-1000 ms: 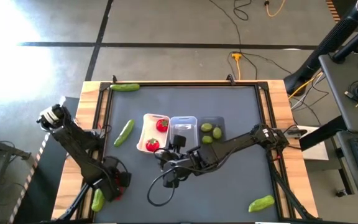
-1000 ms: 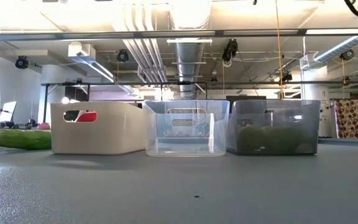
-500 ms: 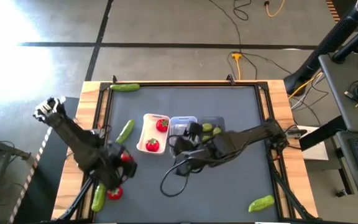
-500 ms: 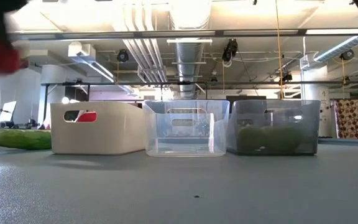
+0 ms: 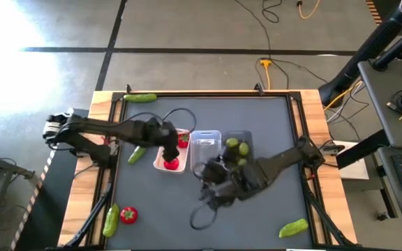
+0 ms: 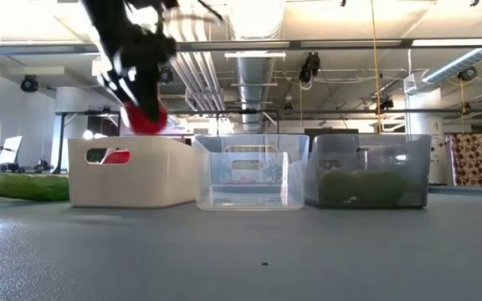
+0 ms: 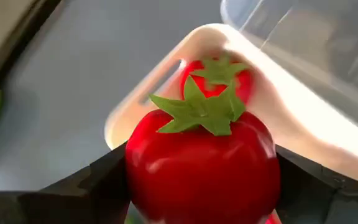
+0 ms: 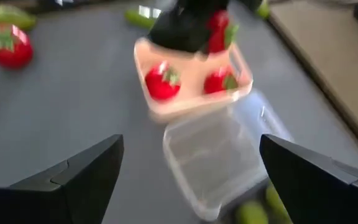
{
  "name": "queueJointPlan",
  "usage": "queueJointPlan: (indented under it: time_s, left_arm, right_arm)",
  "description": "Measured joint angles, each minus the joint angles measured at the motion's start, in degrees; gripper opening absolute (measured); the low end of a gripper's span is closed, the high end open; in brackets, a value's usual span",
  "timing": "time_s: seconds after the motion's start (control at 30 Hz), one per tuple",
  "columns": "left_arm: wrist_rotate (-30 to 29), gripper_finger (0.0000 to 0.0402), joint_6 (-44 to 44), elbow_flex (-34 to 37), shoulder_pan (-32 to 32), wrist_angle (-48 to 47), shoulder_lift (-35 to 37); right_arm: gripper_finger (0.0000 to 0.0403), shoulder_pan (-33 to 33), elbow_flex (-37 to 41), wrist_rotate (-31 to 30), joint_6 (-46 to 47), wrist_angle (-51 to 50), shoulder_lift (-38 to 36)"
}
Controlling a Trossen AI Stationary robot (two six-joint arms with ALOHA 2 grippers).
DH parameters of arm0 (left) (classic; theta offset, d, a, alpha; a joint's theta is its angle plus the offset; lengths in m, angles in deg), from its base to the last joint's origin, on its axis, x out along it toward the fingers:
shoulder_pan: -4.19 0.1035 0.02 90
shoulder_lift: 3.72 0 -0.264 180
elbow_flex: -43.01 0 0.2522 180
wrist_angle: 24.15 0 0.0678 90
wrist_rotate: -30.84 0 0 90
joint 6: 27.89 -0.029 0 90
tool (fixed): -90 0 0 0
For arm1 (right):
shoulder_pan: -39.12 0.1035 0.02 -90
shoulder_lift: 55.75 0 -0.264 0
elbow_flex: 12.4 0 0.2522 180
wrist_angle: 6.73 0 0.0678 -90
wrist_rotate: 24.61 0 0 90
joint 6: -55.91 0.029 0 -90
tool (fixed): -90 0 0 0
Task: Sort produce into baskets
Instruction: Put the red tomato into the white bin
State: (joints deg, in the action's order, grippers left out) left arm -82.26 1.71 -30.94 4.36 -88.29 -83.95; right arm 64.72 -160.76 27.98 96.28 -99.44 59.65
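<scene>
My left gripper is shut on a red tomato with a green top, above the white basket; the low view shows it over the basket's rim. Two tomatoes lie in the white basket. The clear basket stands beside it and shows nothing inside. The dark basket holds limes. My right gripper is open and empty, just near of the clear basket. Another tomato lies on the table at the near left. My left gripper pinches the tomato's two opposite sides between its two fingers. The fingers come from above, slanting down. The tomato is lifted clear above the white basket, with its green top turned toward the wrist.
Cucumbers lie on the table: at the far left edge, left of the white basket, at the near left beside the loose tomato, and at the near right. A cable loop hangs under my right arm.
My left gripper has taken a tomato from the table's near left, lifted it clear and carried it up and toward the far right, to above the white basket. My right arm has shifted a little near the clear basket.
</scene>
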Motion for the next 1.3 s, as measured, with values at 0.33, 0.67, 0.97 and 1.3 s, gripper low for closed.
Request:
queueJointPlan:
  time_s: [0.33,0.67,0.97,1.3]
  left_arm:
    - [-0.32,0.0291,-36.11,1.68,5.14,8.33,-7.63]
    - [-0.01,0.0299,-38.88,2.80,5.86,6.70,-15.96]
    - [-1.92,0.0348,-29.81,2.80,6.96,4.35,-16.33]
    - [4.73,0.0361,-22.96,0.93,7.36,-3.63,-13.10]
  right_arm:
    - [0.0368,7.44,0.52,-0.77,23.59,-11.03,-0.13]
    - [0.0368,8.59,0.57,-0.63,25.51,-11.05,-0.13]
    - [0.0368,7.96,0.57,-0.46,18.88,-10.78,-0.13]
    - [0.0368,6.15,0.57,0.39,9.51,-10.81,-0.13]
